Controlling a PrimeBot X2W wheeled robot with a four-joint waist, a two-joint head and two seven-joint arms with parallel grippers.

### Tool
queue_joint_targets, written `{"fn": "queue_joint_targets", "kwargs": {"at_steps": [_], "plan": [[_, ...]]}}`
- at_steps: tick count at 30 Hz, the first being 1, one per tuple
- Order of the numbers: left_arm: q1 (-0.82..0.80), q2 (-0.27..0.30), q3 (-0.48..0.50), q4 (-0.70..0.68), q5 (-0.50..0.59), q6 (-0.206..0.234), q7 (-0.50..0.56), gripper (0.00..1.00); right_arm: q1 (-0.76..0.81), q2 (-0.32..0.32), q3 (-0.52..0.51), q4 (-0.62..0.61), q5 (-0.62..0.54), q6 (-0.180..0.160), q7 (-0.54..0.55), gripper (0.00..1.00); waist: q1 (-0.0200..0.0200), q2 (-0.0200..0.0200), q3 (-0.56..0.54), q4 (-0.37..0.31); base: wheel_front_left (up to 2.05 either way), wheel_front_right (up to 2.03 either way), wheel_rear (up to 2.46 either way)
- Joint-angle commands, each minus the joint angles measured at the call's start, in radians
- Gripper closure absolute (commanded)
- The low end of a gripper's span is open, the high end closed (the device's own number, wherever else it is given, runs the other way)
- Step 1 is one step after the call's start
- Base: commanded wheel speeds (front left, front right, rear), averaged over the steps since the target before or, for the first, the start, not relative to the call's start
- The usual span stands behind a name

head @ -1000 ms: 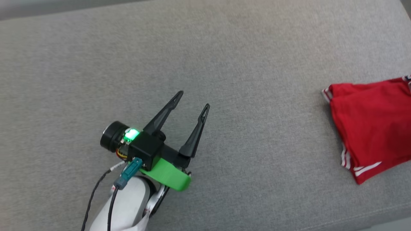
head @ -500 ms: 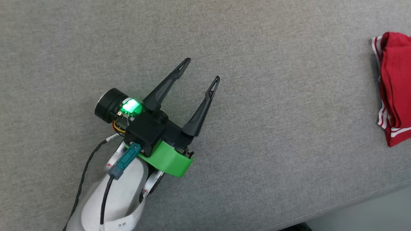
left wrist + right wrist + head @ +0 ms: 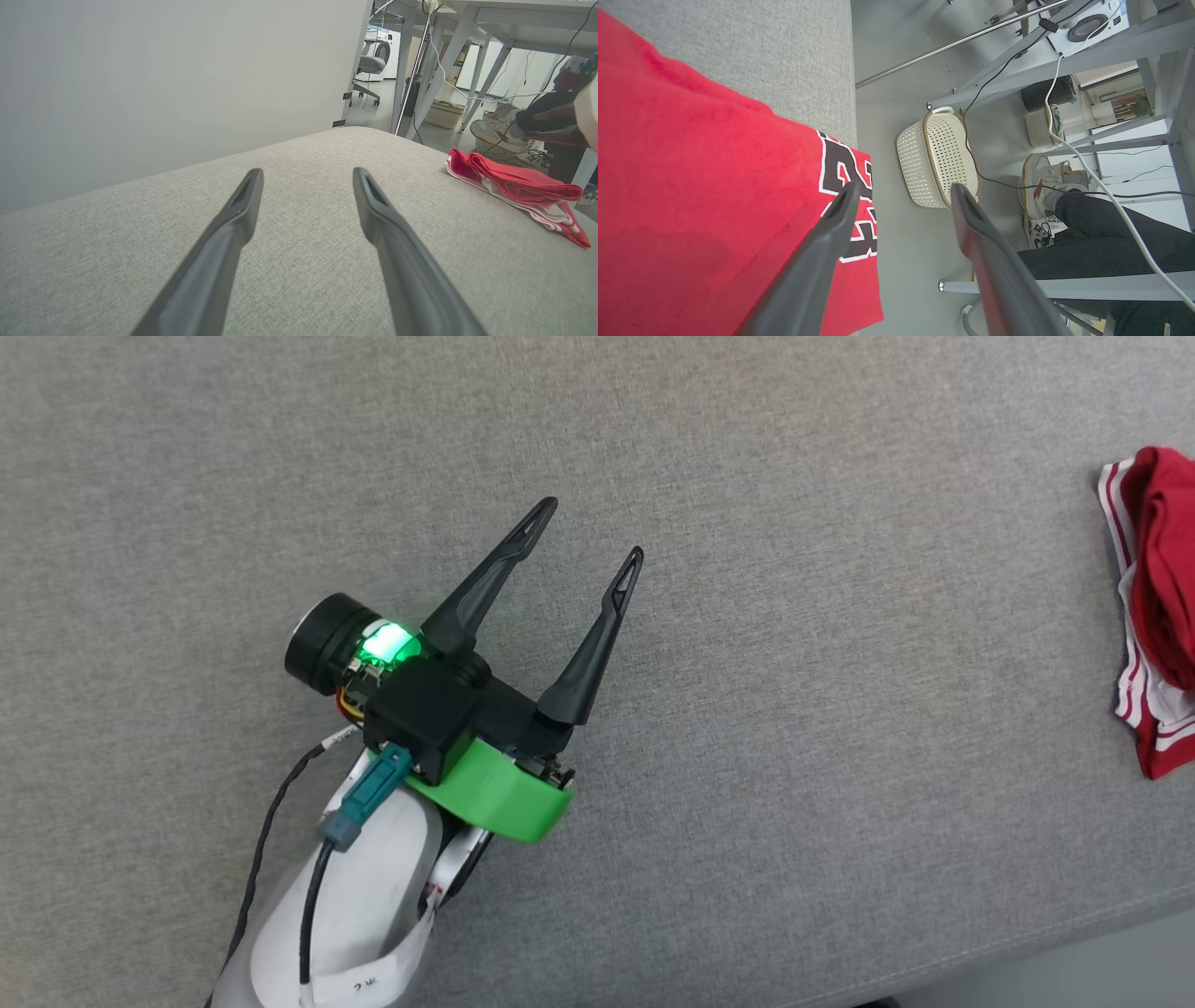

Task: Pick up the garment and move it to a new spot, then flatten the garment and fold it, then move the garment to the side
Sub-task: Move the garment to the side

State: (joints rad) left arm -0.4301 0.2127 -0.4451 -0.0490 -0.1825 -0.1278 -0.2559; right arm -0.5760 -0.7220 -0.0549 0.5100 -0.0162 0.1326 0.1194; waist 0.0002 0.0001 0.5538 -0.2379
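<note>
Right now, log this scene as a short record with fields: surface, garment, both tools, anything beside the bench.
surface: grey upholstered bench
garment: red, folded, lying at the bench's right end
left tool: open, empty, over bare fabric, well apart from the garment
right tool: open, gripping nothing, over the garment's edge by the black "23"
beside the bench: pale perforated basket on the floor; a person's leg in dark trousers

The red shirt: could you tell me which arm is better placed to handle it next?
Right, probably. The right gripper is open at the edge of the shirt, while the left gripper stands open over the grey cushion, well apart from it.
</note>
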Motion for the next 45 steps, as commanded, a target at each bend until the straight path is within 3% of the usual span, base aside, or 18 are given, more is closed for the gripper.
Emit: {"fn": "queue_joint_targets", "kwargs": {"at_steps": [1,13,25,33,45], "plan": [[0.015,-0.010,0.008,0.003,-0.012,-0.003,-0.006,0.00,0.000,0.008,-0.003,-0.016,-0.004,-0.002,0.003,0.00,-0.0002,-0.0001,-0.045,0.018,0.00,0.00,0.00],[0.166,-0.065,0.152,0.070,-0.041,-0.003,-0.006,0.00,0.065,0.078,0.066,-0.244,0.094,-0.002,-0.017,0.00,-0.0002,-0.0001,-0.284,0.097,0.00,0.00,0.00],[0.345,-0.110,0.298,0.125,-0.022,-0.002,-0.006,0.00,0.264,0.282,0.101,-0.399,0.226,-0.002,-0.159,0.00,-0.0002,-0.0001,-0.474,0.188,0.00,0.00,0.00],[0.422,-0.138,0.375,0.114,0.001,0.000,-0.006,0.00,0.406,0.400,0.112,-0.420,0.251,-0.002,-0.303,0.00,-0.0002,-0.0001,-0.522,0.233,0.00,0.00,0.00],[0.488,-0.158,0.393,0.127,0.075,0.003,-0.006,0.00,0.586,0.565,0.107,-0.400,0.223,-0.002,-0.379,0.00,-0.0002,-0.0001,-0.563,0.267,0.00,0.00,0.00]]}}
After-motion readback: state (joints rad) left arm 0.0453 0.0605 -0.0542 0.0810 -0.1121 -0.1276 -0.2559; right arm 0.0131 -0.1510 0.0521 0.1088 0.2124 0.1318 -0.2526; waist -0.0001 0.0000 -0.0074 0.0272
